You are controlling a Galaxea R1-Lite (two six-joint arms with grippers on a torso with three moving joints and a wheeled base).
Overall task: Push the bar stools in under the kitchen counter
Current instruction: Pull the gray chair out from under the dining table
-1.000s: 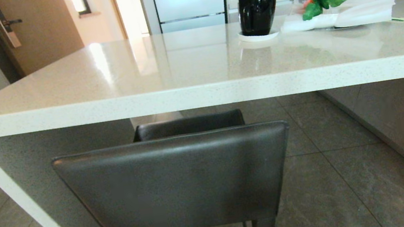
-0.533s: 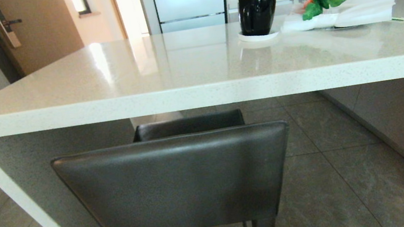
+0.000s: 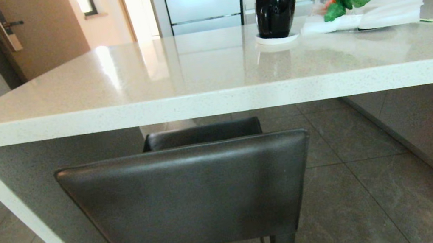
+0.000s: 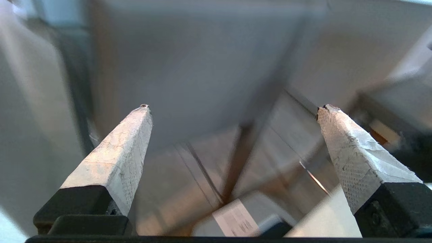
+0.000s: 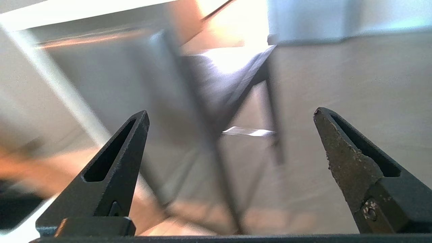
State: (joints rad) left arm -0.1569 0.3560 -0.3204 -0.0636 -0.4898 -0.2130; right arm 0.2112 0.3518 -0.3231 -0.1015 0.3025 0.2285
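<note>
Under glossy stone kitchen counter (image 3: 213, 100): leather rectangular-backed bar stools (image 3: 188, 194); grey floor tiles (image 3: 364, 193).

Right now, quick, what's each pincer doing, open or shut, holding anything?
Left pincer: open, holding nothing.
Right pincer: open, holding nothing.

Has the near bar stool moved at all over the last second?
No. The near bar stool sits in the same spot: its backrest top lines up just below the kitchen counter edge exactly as before, and the second stool behind it also matches.
</note>
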